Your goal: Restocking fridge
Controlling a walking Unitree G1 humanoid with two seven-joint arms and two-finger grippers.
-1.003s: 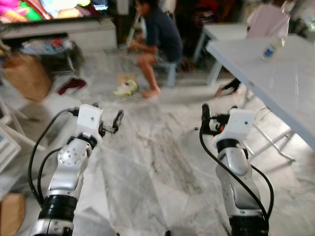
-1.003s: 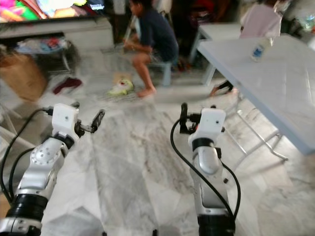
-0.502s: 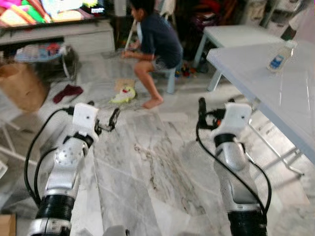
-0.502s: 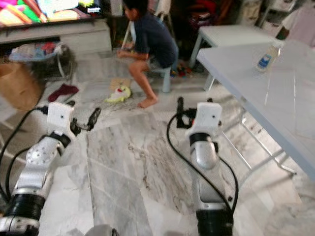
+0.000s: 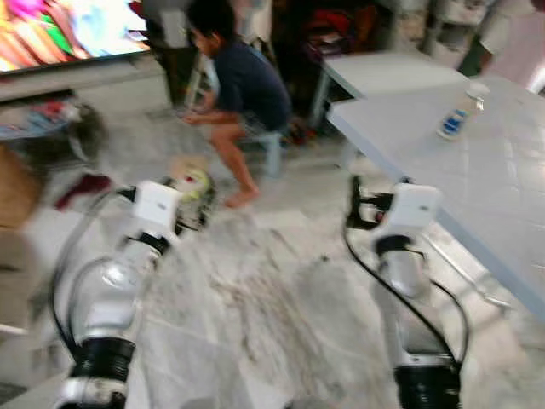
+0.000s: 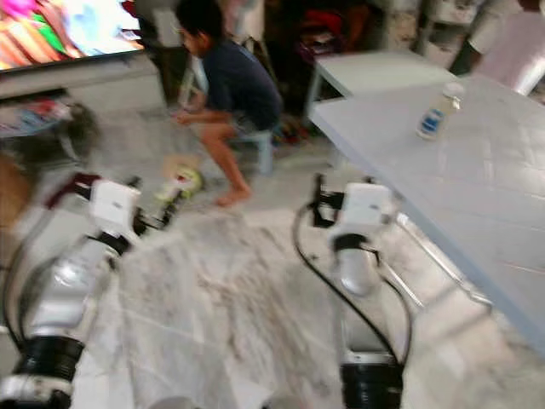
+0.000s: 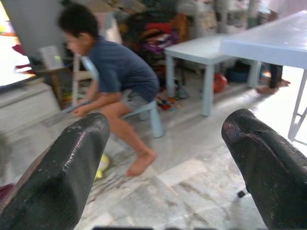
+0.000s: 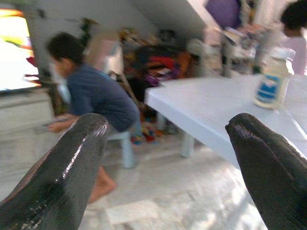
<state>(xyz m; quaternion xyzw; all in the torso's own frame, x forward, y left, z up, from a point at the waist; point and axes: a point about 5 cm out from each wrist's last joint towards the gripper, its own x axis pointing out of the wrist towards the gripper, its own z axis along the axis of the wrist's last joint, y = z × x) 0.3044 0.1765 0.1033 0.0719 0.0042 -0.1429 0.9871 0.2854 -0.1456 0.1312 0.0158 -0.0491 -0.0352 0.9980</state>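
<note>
Both grippers and the camera have shifted — both arms stay raised over the marble floor (image 5: 272, 315), left gripper (image 7: 165, 163) and right gripper (image 8: 168, 167) spread empty; a bottle (image 5: 453, 118) stands on the table (image 5: 502, 179).

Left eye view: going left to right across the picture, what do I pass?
TV screen → left gripper → person on a stool → right gripper → bottle on the white table.
</note>
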